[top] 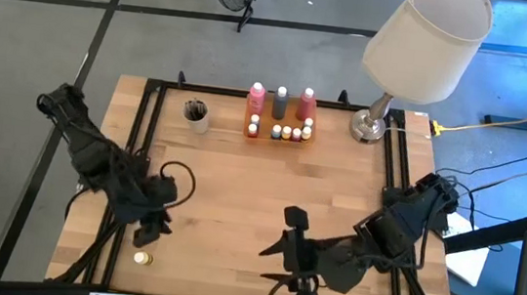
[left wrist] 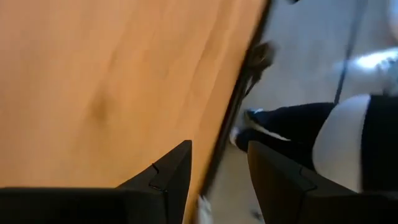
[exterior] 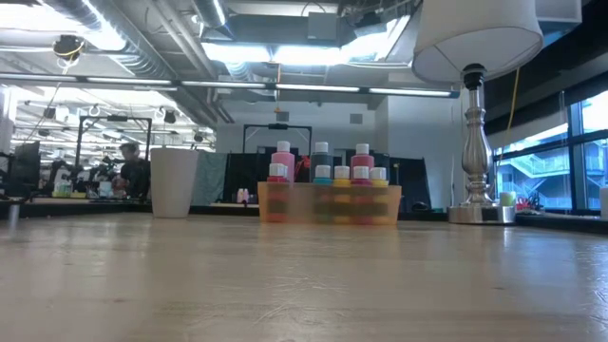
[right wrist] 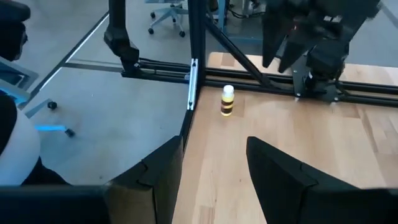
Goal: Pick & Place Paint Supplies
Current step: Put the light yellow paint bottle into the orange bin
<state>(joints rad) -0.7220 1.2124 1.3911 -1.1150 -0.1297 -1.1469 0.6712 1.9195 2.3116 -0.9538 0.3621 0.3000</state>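
A flat orange tray (top: pixel 278 129) at the table's far middle holds two pink bottles (top: pixel 256 98), a grey bottle (top: pixel 281 101) and several small pots (exterior: pixel 342 174). A beige cup (top: pixel 195 113) with dark brushes stands to its left. One small pot with a white lid (top: pixel 142 259) (right wrist: pixel 227 101) stands upright alone near the front left corner. My left gripper (top: pixel 155 228) (left wrist: pixel 217 174) hovers open just beyond that pot, over the table's left edge. My right gripper (top: pixel 276 265) (right wrist: pixel 211 174) is open above the front middle, pointing toward the pot.
A lamp with a white shade (top: pixel 421 46) stands on a metal foot (top: pixel 369 127) at the far right. A black frame rail (top: pixel 146 145) runs along the table's sides. Bare wood lies between the tray and the arms. A person sits in the room behind (exterior: pixel 133 176).
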